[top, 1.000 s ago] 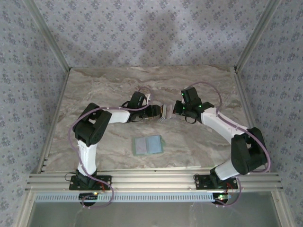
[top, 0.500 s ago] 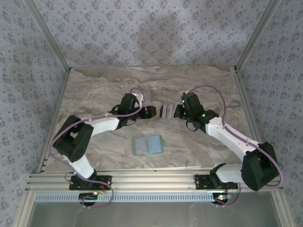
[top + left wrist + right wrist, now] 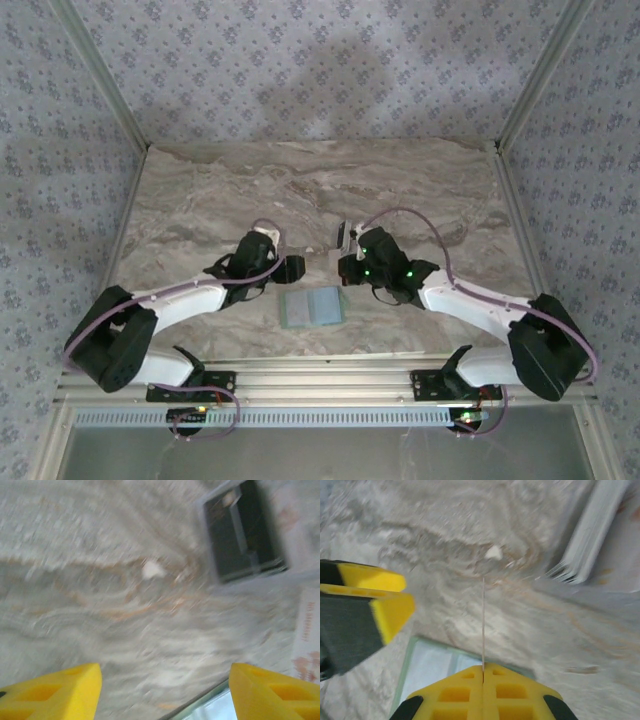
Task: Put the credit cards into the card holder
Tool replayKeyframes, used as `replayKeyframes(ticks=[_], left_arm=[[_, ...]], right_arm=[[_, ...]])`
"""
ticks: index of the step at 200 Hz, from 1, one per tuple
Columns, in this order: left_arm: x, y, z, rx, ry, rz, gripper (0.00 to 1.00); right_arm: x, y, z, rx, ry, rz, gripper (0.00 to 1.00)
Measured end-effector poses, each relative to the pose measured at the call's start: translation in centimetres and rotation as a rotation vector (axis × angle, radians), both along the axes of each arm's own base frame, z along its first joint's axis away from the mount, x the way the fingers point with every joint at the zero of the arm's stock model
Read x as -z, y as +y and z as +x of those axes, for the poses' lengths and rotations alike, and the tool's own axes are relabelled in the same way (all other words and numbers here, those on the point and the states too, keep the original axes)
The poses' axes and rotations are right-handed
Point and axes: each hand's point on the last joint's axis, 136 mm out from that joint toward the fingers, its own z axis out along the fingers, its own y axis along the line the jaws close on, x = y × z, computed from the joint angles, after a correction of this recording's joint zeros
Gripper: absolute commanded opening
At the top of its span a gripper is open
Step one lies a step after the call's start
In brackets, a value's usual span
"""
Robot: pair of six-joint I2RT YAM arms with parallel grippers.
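Marble table (image 3: 200,200): card holder (image 3: 312,307) just beside R hand (image 3: 483,671), which pinches card (image 3: 483,620); L hand (image 3: 164,680) wide.

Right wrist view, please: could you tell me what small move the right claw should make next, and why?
Probably lower the right claw toward the card holder, easing the free edge of its credit card into it. The claw is shut on that one card, held edge-on over the holder, which lies flat on the table. The left claw stands open nearby, holding nothing.
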Motion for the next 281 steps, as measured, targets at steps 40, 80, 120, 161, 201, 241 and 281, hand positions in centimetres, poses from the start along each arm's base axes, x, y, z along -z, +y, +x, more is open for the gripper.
replayKeyframes(ticks=[40, 80, 120, 161, 201, 241, 281], left_arm=[[2.5, -0.3, -2.6, 0.036, 0.020, 0.106, 0.66], [3.2, 0.0, -3.5, 0.030, -0.006, 0.182, 0.65], [3.3, 0.9, -4.8, 0.021, -0.039, 0.245, 0.62], [3.7, 1.4, -5.5, 0.009, -0.048, 0.281, 0.57], [3.9, 1.5, -5.9, 0.002, -0.058, 0.299, 0.55], [4.5, 1.9, -6.1, -0.007, -0.055, 0.323, 0.52], [4.7, 1.9, -6.1, -0.019, -0.058, 0.330, 0.49]], right_arm=[[2.0, 1.9, -1.7, -0.102, 0.078, 0.067, 0.00], [2.0, 3.2, -2.5, -0.149, 0.109, 0.130, 0.00], [3.0, 3.2, -3.7, -0.168, 0.158, 0.149, 0.00], [3.4, 3.3, -4.6, -0.180, 0.202, 0.180, 0.00], [3.7, 3.6, -5.4, -0.190, 0.256, 0.211, 0.00], [4.7, 3.7, -5.9, -0.185, 0.348, 0.240, 0.00], [5.8, 3.1, -6.0, -0.157, 0.420, 0.255, 0.00]])
